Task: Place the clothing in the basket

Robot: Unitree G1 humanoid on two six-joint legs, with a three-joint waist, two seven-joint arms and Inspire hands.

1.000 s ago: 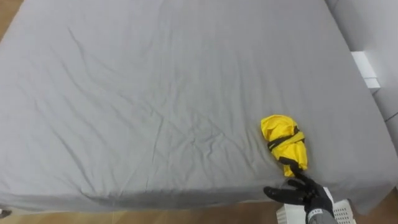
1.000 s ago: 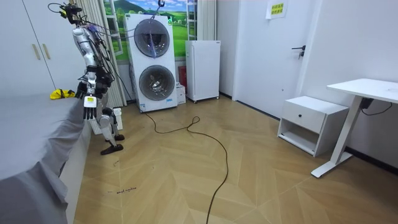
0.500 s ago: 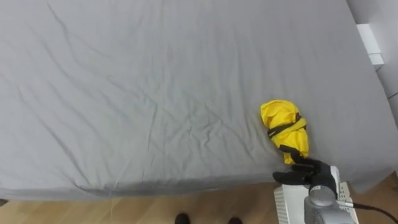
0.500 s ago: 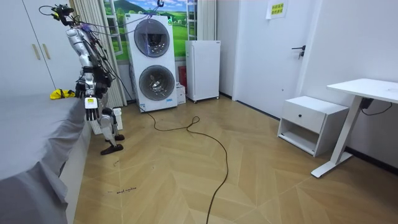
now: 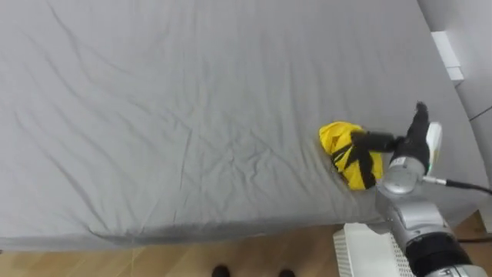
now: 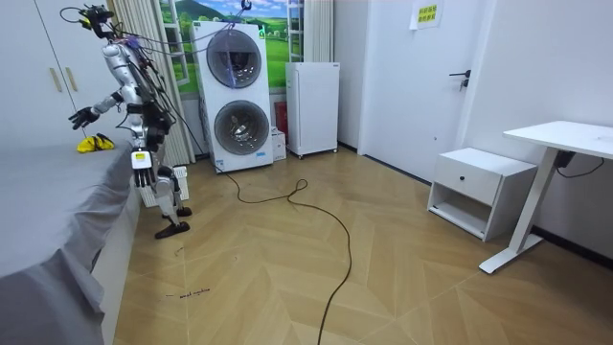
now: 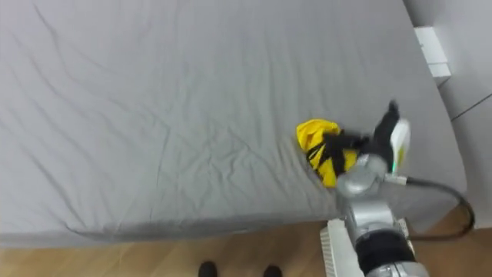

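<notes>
- Right hand (image 5: 393,144): fingers (image 5: 370,139) pointing up and away to the right of the yellow garment (image 5: 336,141), only the thumb over it, not touching it; nothing is held.
- Yellow garment: bunched on the grey bed (image 5: 192,115), below the thumb, to the left of the hand. The white basket (image 5: 363,251) stands on the floor, behind and below the fingers, well apart.
- Left hand (image 6: 140,170): hangs idle at the robot's side.
- Risk 1: lowering and closing from this pose may pinch only a top fold, or sheet with it, so the bundle unrolls or drags.
- Risk 2: straight fingers may push the bundle ahead, out of reach.
- Change since 0.5 s ago: the hand then lay at the bed's edge, garment just ahead of the fingertips; the arm has risen and reached over it. The garment looks unmoved.
</notes>
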